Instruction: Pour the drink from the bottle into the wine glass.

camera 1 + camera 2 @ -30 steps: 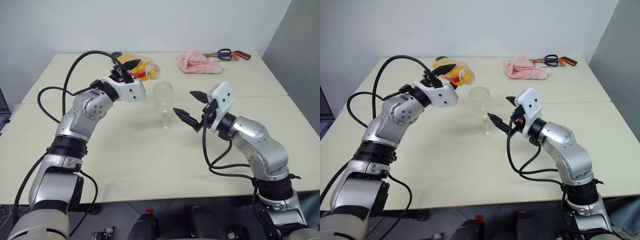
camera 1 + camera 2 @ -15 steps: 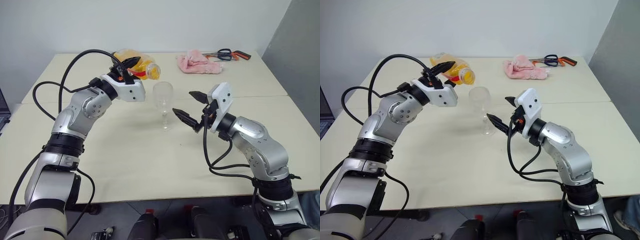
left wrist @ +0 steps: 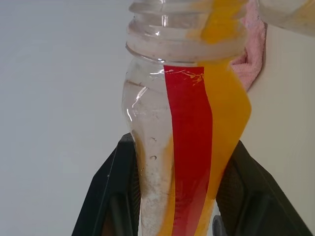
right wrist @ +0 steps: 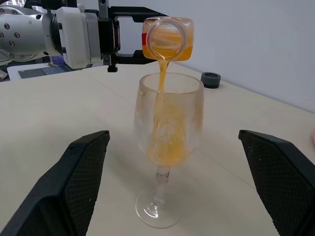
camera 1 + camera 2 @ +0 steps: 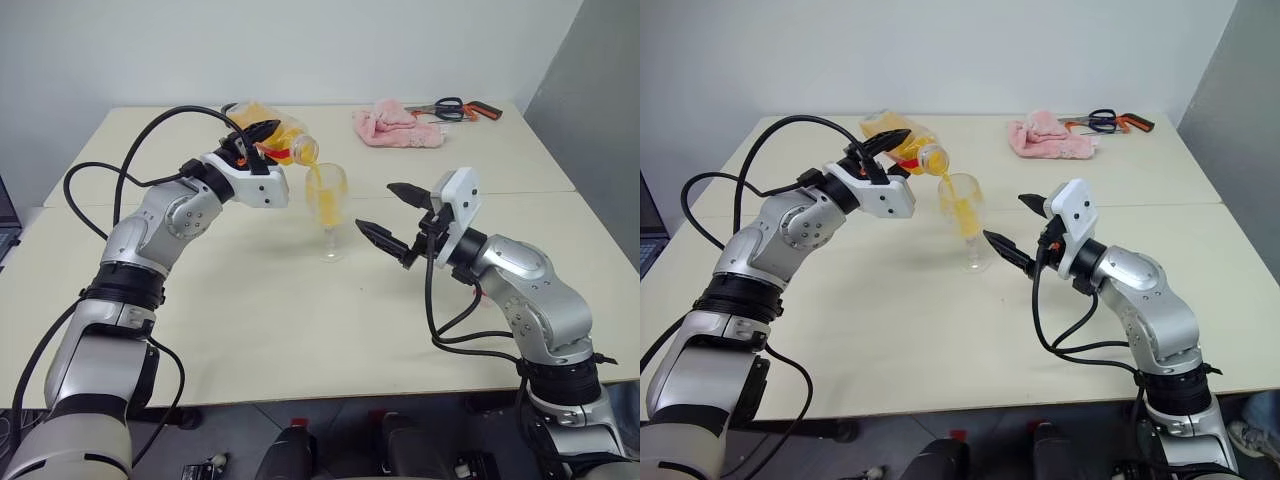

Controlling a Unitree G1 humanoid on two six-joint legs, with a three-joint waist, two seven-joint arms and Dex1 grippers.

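Observation:
My left gripper point(image 5: 262, 138) is shut on the clear bottle point(image 5: 287, 141) with the red stripe label point(image 3: 189, 147). It holds the bottle tilted, with its open mouth just above the rim of the wine glass point(image 5: 328, 203). The orange drink point(image 4: 161, 81) runs in a thin stream from the mouth into the bowl and collects at the bottom point(image 4: 167, 147). The glass stands upright on the table. My right gripper point(image 5: 378, 208) is open just right of the glass, one finger on each side of the bowl's height, touching nothing.
A pink cloth point(image 5: 393, 126) and scissors with a red-handled tool point(image 5: 456, 107) lie at the table's far right. A small dark round object point(image 4: 210, 78) sits on the table behind the bottle. The table point(image 5: 300, 320) is bare in front of the glass.
The bottle has tipped further, mouth down toward the glass. Drink now streams into the glass, which was empty before. The right gripper stays open beside it.

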